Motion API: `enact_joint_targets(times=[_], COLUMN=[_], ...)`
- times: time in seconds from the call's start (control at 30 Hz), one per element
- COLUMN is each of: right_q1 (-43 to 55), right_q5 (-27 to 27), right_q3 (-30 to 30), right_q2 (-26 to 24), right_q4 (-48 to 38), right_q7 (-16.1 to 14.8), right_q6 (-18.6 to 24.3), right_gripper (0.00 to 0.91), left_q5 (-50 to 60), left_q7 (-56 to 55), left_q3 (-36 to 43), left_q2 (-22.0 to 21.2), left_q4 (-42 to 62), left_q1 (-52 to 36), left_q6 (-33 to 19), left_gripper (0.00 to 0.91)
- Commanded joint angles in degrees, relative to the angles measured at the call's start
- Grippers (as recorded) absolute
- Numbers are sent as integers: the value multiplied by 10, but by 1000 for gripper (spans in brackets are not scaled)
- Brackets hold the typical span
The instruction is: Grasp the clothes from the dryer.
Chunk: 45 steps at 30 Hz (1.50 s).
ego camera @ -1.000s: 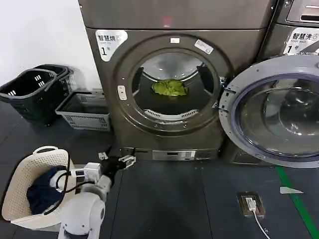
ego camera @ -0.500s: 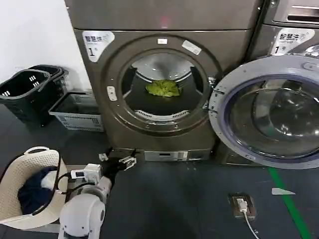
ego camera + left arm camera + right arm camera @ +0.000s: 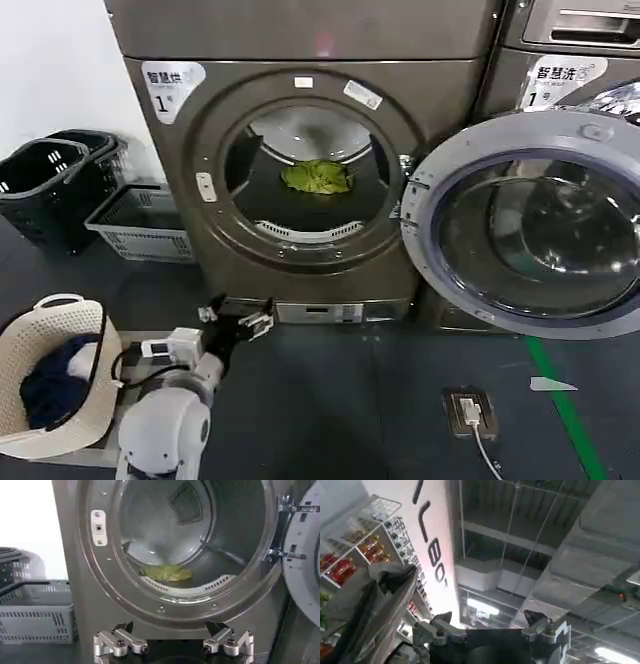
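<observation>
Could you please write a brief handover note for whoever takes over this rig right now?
Left claw: open, empty, held low in front of the dryer, below the door opening and outside the drum.
Right claw: open, empty, its wrist view looking up at the ceiling, away from the job.
Clothes: a green garment lies on the drum floor towards the back. The dryer door is swung fully open to the right. A white laundry basket with dark clothes sits on the floor at the robot's left.
Done: door open, left arm facing the opening.
Left: reach into the drum, grasp the green garment, pull it out.
</observation>
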Motion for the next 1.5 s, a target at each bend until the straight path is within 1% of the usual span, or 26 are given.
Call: enact_joint_targets(times=[0.03,0.43,0.63,0.73,0.9,0.97,1.07,1.5], right_q1=[0,2,2,1,-2,-1,-1,-4], right_q5=[0,-2,-2,-5,-14,-13,-11,-2], right_q3=[0,2,4,7,24,29,32,37], right_q2=[0,4,6,8,8,7,5,3], right_q4=[0,-4,-6,-8,-13,-14,-17,-18], right_q7=[0,0,3,14,20,32,44,46], right_q6=[0,4,13,30,28,20,20,19], right_gripper=[907,907,907,907,907,907,907,907], left_q5=[0,0,2,3,2,2,2,3], left_q7=[0,4,7,8,14,15,17,16], left_q3=[0,0,4,4,3,4,4,4], left_q2=[0,2,2,2,2,2,3,3], left_q4=[2,2,0,0,0,-2,-5,-12], left_q1=[-2,-4,-4,-2,0,1,0,7], left_q6=[28,28,28,28,28,28,28,28], left_gripper=[907,907,907,907,907,907,907,907])
